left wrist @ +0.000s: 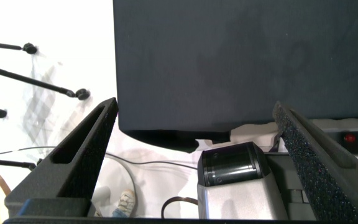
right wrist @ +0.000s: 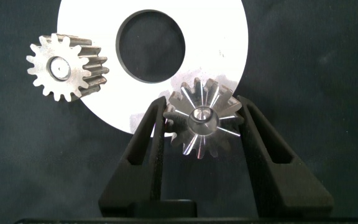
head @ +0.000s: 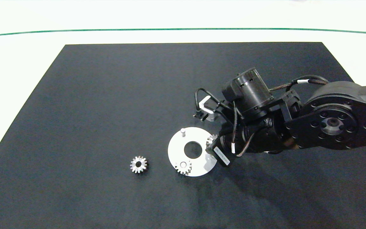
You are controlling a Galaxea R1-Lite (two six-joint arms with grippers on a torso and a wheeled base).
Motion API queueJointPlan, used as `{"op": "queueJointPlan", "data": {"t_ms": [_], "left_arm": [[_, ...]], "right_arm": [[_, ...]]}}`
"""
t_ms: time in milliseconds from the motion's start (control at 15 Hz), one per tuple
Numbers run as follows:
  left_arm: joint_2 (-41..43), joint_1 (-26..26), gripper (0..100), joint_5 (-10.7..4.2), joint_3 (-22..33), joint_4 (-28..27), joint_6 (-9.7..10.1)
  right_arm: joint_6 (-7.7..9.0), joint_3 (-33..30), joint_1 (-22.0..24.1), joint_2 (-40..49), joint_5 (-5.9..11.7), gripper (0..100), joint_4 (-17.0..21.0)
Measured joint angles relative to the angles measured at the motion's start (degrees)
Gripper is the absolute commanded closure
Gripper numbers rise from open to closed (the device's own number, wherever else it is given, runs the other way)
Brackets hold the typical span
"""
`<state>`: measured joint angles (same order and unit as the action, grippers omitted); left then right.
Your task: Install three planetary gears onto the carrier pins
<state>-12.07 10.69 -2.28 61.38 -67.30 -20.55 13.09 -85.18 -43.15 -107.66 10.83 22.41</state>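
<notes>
The white disc [head: 177, 149] lies on the black mat. One planetary gear [head: 183, 167] sits over the carrier pin at the disc's near edge, also visible in the right wrist view [right wrist: 64, 67]. A bare carrier pin [head: 183, 131] stands at the far edge. My right gripper [right wrist: 201, 106] is shut on a second gear [right wrist: 201, 118] at the disc's right edge [right wrist: 229, 50], with a pin tip showing in its bore. In the head view this gear [head: 212, 139] is mostly hidden under the right gripper [head: 214, 147]. A third gear [head: 138, 164] lies loose on the mat, left of the disc. My left gripper [left wrist: 194, 106] is open and holds nothing, off the table.
The black mat [head: 106, 95] covers the white table, with a green line [head: 75, 31] along the far side. The left wrist view shows the mat's edge [left wrist: 166, 127], thin dark tripod legs [left wrist: 42, 84] and a grey-black device [left wrist: 232, 177] beside the table.
</notes>
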Motion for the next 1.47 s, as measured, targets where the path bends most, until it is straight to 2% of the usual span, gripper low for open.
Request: {"op": "queueJointPlan", "data": {"t_ms": [1067,1133,1467], "left_arm": [[0.0,0.0,0,-0.06,0.3,0.0,-0.37],[0.0,-0.1,0,-0.06,0.3,0.0,-0.34],[0.1,-0.1,0,-0.06,0.3,0.0,-0.34]], "right_arm": [[0.10,1.4,0.3,0.6,0.13,75,0.0],[0.16,1.4,0.4,0.7,0.17,0,0.0],[0.33,1.5,0.4,0.7,1.60,0,0.0]]}}
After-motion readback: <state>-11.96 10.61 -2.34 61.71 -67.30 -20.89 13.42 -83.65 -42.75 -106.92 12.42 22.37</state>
